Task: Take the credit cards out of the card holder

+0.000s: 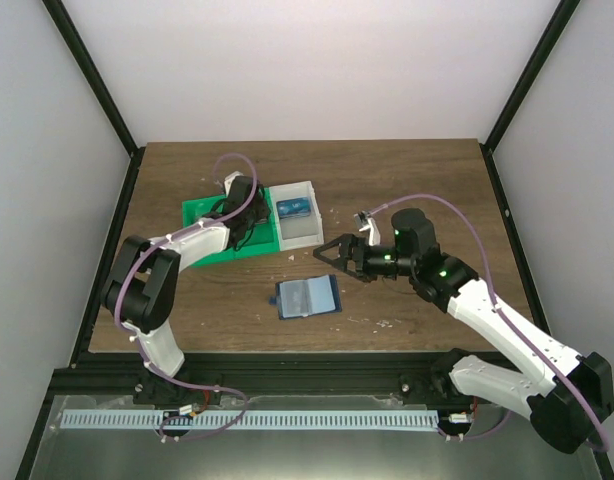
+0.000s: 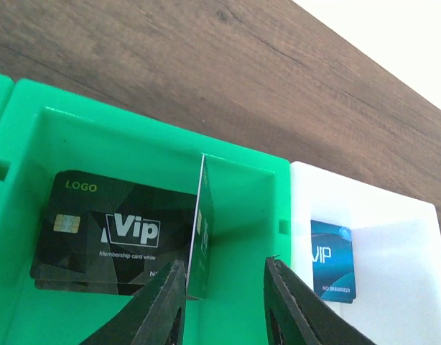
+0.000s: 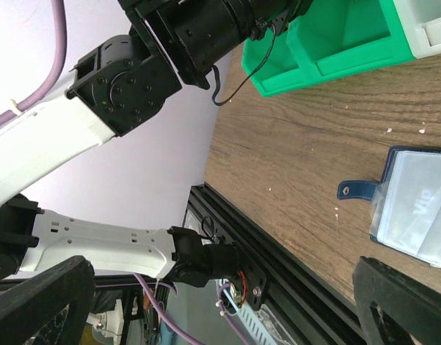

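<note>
Mostly done, I judge: dark plastic card (image 2: 113,233) flat and thin white-edged card (image 2: 201,230) on edge in green tray compartment (image 2: 134,136) left of centre in the top view, blue card (image 2: 332,259) in white compartment (image 2: 393,215); left gripper (image 2: 224,269) spread, pinching nothing; right gripper (image 1: 325,255) wide apart beside blue two-leaf card holder (image 1: 307,297) mid-frame, pale lettered card (image 3: 421,212) apparently left inside.

card holder (image 1: 307,297): blue, open flat, top-view centre | dark card (image 2: 113,241): flat, left-wrist-view lower left | thin card (image 2: 201,230): upright on edge, centre | blue card (image 2: 332,260): flat, lower right
</note>
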You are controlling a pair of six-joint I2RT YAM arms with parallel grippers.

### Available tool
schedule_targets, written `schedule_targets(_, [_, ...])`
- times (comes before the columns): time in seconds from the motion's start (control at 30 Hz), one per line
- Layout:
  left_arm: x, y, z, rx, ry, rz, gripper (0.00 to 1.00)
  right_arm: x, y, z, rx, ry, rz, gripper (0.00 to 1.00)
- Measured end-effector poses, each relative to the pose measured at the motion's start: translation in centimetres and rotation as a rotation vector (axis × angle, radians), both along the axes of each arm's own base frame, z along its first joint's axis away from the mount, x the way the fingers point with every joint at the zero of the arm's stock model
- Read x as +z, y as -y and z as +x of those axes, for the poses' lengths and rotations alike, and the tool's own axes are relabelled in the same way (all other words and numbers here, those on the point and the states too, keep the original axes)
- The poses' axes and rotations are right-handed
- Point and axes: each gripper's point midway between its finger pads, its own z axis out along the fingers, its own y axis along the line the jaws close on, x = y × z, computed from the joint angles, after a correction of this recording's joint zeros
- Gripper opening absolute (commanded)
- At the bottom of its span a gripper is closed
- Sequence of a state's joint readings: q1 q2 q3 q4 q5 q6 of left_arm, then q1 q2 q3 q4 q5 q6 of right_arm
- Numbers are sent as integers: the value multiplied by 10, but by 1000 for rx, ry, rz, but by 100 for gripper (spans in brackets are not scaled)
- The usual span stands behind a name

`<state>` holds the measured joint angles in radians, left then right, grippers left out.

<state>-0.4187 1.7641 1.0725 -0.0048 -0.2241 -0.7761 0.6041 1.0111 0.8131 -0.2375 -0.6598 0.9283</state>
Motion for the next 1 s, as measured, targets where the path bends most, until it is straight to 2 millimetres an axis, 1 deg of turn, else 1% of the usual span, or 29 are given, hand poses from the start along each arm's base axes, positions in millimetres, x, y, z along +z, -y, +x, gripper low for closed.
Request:
schedule_targets(0.13, [5,-4,-1,6,1,25,34,2,1,-1,-4,2,3,100])
schedule_targets(0.23, [8,-8,-3,10,-2,51,38,5,2,-2,-6,6,9,100])
schedule_targets(0.3, [12,-10,-3,10,2,64,42,6,2,-2,-6,11,12,100])
schedule_targets(0.4, [20,-13,-7,4,8,86,52,6,3,-2,-9,15,9,100])
schedule_targets(0.5, [29,-15,-10,-8,16,101,68,3,5,-2,-17,19,-8,100])
schedule_targets(0.57, [36,-15,-15,-24,17,106,72,-2,7,0,-27,25,-27,100])
schedule_targets(0.67, [50,-13,-22,-66,31,98,77,-10,10,1,-39,26,-58,100])
schedule_targets(0.73, [61,-10,-32,-104,44,78,81,-15,12,1,-44,23,-80,99])
schedule_targets(0.83, [76,-3,-52,-186,63,39,99,-23,14,3,-49,28,-107,98])
schedule_targets(1.0, [91,8,-94,-341,90,-35,99,-46,16,6,-47,17,-166,94])
